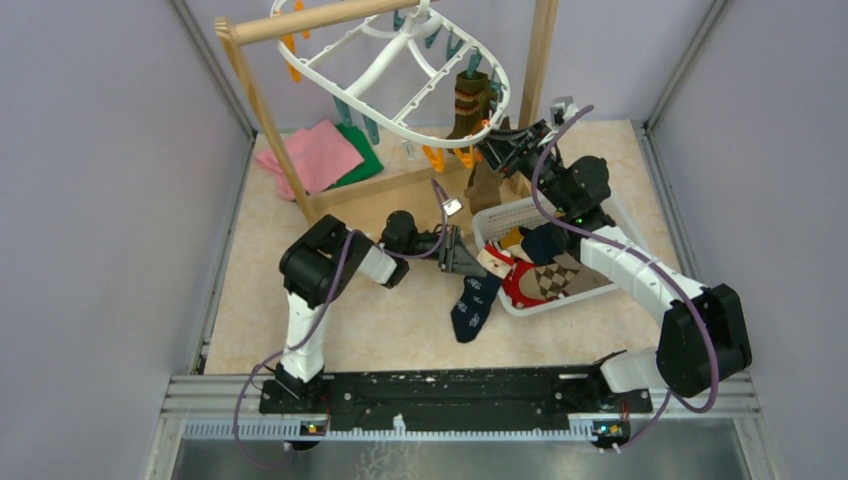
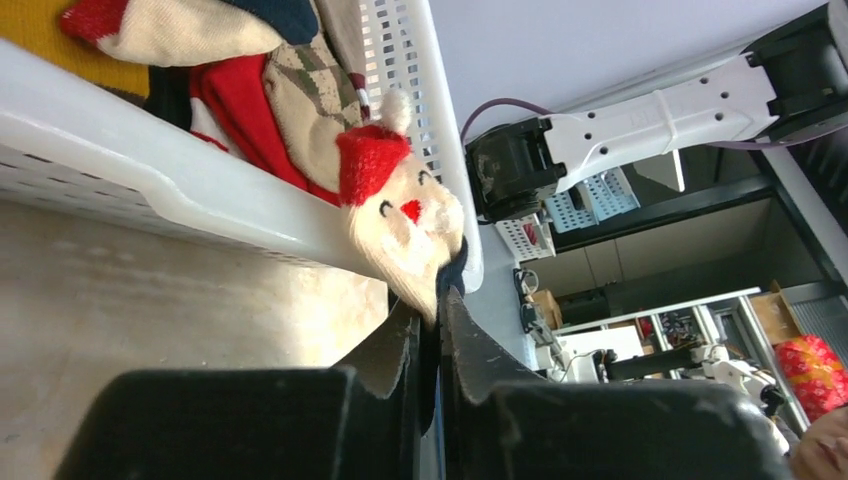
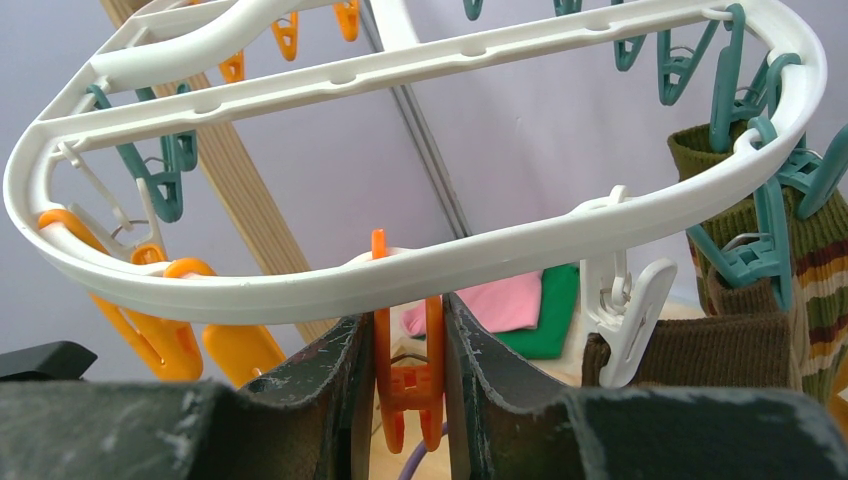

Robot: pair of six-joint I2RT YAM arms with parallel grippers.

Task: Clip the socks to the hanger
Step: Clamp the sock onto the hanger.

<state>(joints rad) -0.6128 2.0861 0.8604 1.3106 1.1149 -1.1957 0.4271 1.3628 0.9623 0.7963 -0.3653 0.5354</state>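
Left pincer (image 2: pixel 437 335) on navy sock (image 1: pixel 472 305); right pincer (image 3: pixel 402 330) on orange clip (image 3: pixel 406 395)

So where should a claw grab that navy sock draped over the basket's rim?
Take the navy sock by the fabric just under its Santa-face cuff, coming from the table side, left of the basket. That end is lifted over the rim, so it can be pinched from both sides; the foot lies flat. The left claw pinches there.

Top cam overhead; R wrist close, upward, shares hanger (image 3: pixel 300 285) w/ top.
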